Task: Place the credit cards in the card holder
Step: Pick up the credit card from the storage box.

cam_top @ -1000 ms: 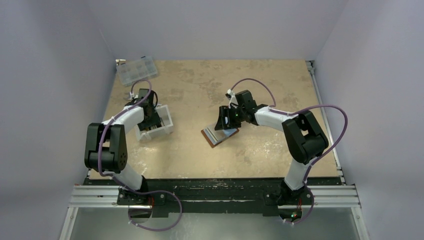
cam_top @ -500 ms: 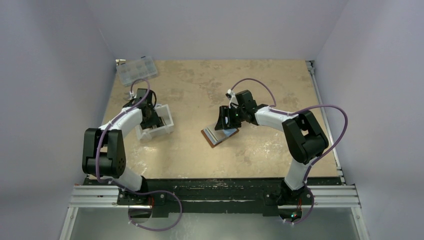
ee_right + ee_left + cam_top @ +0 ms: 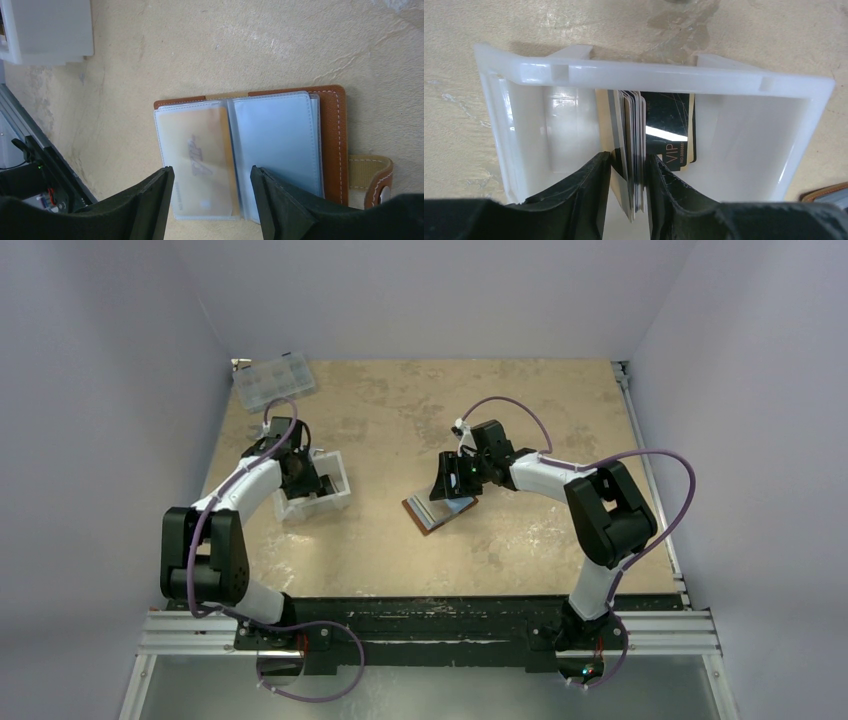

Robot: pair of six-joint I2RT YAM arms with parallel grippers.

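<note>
My left gripper (image 3: 304, 478) reaches into the white tray (image 3: 338, 476). In the left wrist view the left gripper (image 3: 628, 159) is shut on a stack of several credit cards (image 3: 633, 125) standing on edge. A black VIP card (image 3: 671, 135) lies flat to the right of them on the tray floor. The brown card holder (image 3: 438, 511) lies open mid-table. My right gripper (image 3: 453, 480) hovers over it, open and empty. In the right wrist view the right gripper (image 3: 211, 172) is above the card holder (image 3: 332, 140). Its clear sleeves show an orange-yellow card (image 3: 197, 155) and a light blue card (image 3: 277, 142).
A clear compartmented box (image 3: 273, 380) sits at the far left corner. The holder's strap with its snap stud (image 3: 383, 193) sticks out to the right. The tray's corner (image 3: 47, 30) shows at the upper left of the right wrist view.
The left arm's elbow has swung left and its gripper has shifted slightly inside the tray. The right arm and the card holder have not moved.
</note>
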